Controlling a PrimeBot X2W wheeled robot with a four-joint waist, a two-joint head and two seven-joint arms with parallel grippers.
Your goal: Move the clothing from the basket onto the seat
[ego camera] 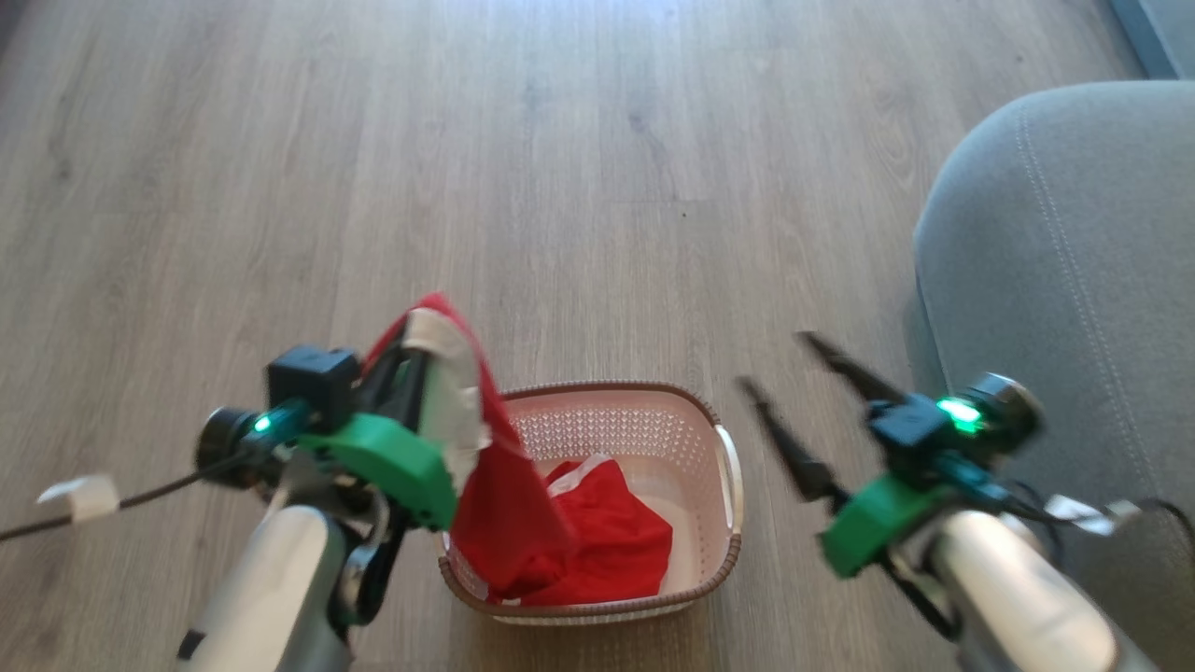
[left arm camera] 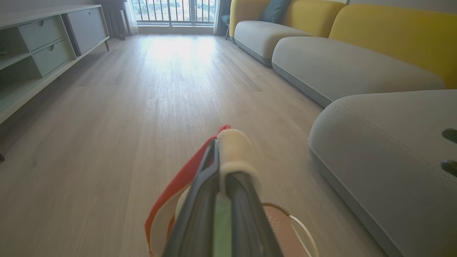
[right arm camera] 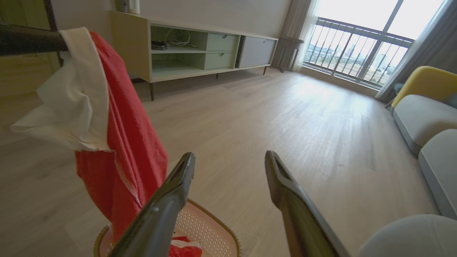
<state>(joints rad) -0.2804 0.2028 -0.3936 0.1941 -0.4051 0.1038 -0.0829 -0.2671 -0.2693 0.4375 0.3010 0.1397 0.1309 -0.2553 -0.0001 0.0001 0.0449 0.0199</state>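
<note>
Head view: seat [ego camera: 1055, 280] cropped at right edge; left gripper [ego camera: 406, 366] jaws partly hidden beneath clothing [ego camera: 509, 504]; right gripper [ego camera: 773, 359] jaws motion-blurred.

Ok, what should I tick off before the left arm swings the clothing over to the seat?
1. Left gripper shut on clothing: ok.
2. Clothing clear of basket: not ok, its lower end hangs inside.
3. Right gripper open, holding nothing: ok.
4. Seat bare where visible: ok.
5. Whether a second piece lies in the basket: cannot tell.
</note>
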